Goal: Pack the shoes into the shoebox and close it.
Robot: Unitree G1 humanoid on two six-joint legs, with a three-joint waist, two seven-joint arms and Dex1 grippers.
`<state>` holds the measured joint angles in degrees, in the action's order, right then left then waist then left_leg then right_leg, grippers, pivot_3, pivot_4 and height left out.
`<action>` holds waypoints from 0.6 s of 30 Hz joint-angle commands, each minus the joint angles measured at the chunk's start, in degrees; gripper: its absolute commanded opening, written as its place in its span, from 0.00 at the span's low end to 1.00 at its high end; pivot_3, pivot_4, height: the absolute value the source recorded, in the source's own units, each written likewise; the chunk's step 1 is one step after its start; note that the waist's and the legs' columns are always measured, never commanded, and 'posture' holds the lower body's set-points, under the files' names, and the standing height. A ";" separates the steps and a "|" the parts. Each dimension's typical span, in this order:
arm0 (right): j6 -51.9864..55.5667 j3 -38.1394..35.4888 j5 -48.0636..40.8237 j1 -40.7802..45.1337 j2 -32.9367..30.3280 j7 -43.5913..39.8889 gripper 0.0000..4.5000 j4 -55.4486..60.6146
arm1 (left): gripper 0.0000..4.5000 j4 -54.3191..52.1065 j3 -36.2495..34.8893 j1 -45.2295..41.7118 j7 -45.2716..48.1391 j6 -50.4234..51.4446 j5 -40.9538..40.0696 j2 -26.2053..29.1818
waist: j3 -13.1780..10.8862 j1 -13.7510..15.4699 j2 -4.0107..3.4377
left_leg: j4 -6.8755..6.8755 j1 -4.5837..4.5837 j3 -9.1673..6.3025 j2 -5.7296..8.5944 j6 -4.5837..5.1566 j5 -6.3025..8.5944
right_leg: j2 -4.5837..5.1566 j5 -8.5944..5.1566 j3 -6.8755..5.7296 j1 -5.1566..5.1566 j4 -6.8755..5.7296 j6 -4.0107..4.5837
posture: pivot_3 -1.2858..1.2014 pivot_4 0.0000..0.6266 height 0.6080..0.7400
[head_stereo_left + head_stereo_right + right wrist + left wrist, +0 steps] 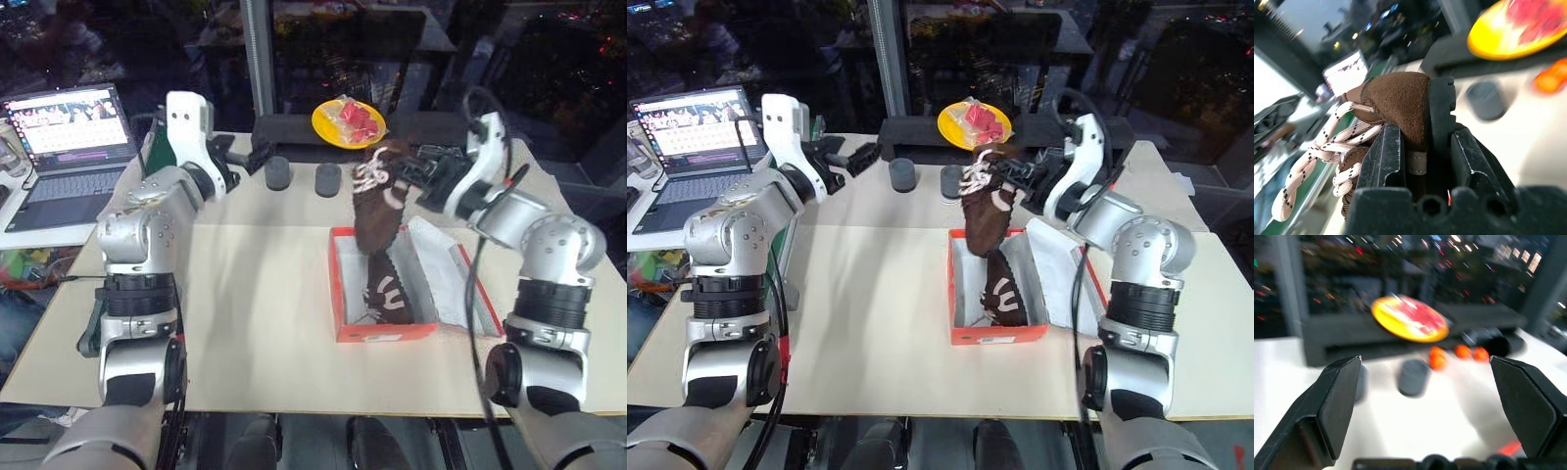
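Right gripper (416, 176) clamped on the heel collar of 1 brown shoe (377, 211), fingers (1386, 156) pinching the suede edge, cream laces (1317, 156) dangling beside them. Shoe hanging toe-down, tip dipping into the open shoebox (382, 336) near its far end. Second shoe (389, 294) already lying inside the box, along the near part, white side marking facing up. Shoebox sitting on the pale counter (255, 323) in front of the right arm, red-orange walls, white tissue paper (436, 269) spilling over the right side. Whether the lid lies under that paper: cannot tell.

Left gripper (257, 155) raised over the far left part of the counter, well apart from the box, fingers (1334, 401) spread wide with nothing between them.

Beyond the box: 2 small dark cylinders (278, 173) standing on the counter, a yellow plate (333, 132) with red pieces on a dark raised stand, and a few small orange items (1462, 351) near it. Open laptop (69, 147) on a separate surface at far left
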<state>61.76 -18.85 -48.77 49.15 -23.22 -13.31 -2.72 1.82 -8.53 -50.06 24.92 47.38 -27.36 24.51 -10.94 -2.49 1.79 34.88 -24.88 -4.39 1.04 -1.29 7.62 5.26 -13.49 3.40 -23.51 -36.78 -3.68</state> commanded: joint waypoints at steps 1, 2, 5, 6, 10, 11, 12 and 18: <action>1.18 -2.14 -2.77 -1.44 1.15 0.71 0.16 3.33 | 1.00 -7.29 4.07 1.69 7.78 3.68 -1.97 5.70 | 0.00 -0.18 0.00 | 0.00 -0.01 0.00 0.00 0.00 0.00 | 0.00 0.00 0.00 -0.02 -0.01 0.00 | 0.52 0.24 1.00; 1.50 -2.28 -2.99 -1.73 1.50 1.05 0.16 3.56 | 1.00 -8.12 5.04 2.22 9.35 4.26 -2.13 6.98 | 0.00 -0.31 0.00 | 0.00 -0.05 0.01 0.00 0.00 0.00 | -0.01 0.00 0.01 -0.10 -0.02 0.00 | 0.52 0.24 1.00; 2.37 -2.58 -4.08 -2.88 3.00 2.27 0.16 4.60 | 1.00 -11.87 8.05 4.66 17.78 5.93 -4.45 12.90 | 0.00 -0.60 -0.01 | 0.00 -0.10 0.03 -0.01 0.00 0.00 | -0.03 0.00 0.07 -0.27 -0.20 0.01 | 0.52 0.24 1.00; 2.55 -2.47 -4.16 -3.24 3.21 2.46 0.16 4.92 | 1.00 -12.57 8.56 5.27 19.91 6.00 -4.97 14.50 | -0.01 -0.65 -0.02 | 0.00 -0.18 0.07 -0.03 0.00 0.00 | -0.06 0.01 0.14 -0.41 -0.24 0.02 | 0.52 0.24 1.00; 3.23 -2.36 -4.33 -4.27 3.45 2.72 0.16 5.60 | 1.00 -14.13 9.91 6.27 25.85 5.40 -6.00 18.16 | -0.01 -0.63 -0.02 | 0.05 -0.33 0.09 -0.04 0.01 -0.01 | -0.06 0.00 0.17 -0.58 -0.29 0.02 | 0.52 0.24 1.00; 3.40 -2.37 -4.45 -4.50 3.52 2.77 0.16 5.72 | 1.00 -14.37 10.26 6.37 27.09 5.31 -6.19 18.71 | -0.01 -0.62 -0.02 | 0.05 -0.34 0.11 -0.03 0.01 -0.01 | -0.05 0.00 0.17 -0.58 -0.27 0.02 | 0.52 0.24 1.00; 3.55 -2.30 -4.48 -4.80 3.52 2.75 0.16 5.91 | 1.00 -14.59 10.62 6.47 28.28 5.08 -6.24 19.16 | -0.01 -0.61 -0.02 | 0.05 -0.35 0.11 -0.03 0.01 -0.01 | -0.05 0.00 0.17 -0.58 -0.26 0.02 | 0.52 0.24 1.00; 5.87 -3.03 -6.60 -6.32 4.81 3.86 0.16 7.41 | 1.00 -14.26 11.32 5.58 33.17 4.75 -6.81 20.77 | -0.01 -0.51 -0.02 | 0.04 -0.35 0.11 -0.04 0.01 -0.01 | -0.06 0.00 0.17 -0.59 -0.26 0.02 | 0.52 0.24 1.00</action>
<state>67.00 -20.42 -53.11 42.63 -18.54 -9.66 1.60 -11.29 3.80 -42.97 56.75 52.81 -33.11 44.39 -10.95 -3.00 1.76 34.93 -25.23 -4.27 0.99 -1.28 7.61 5.20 -13.49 3.57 -24.10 -37.04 -3.65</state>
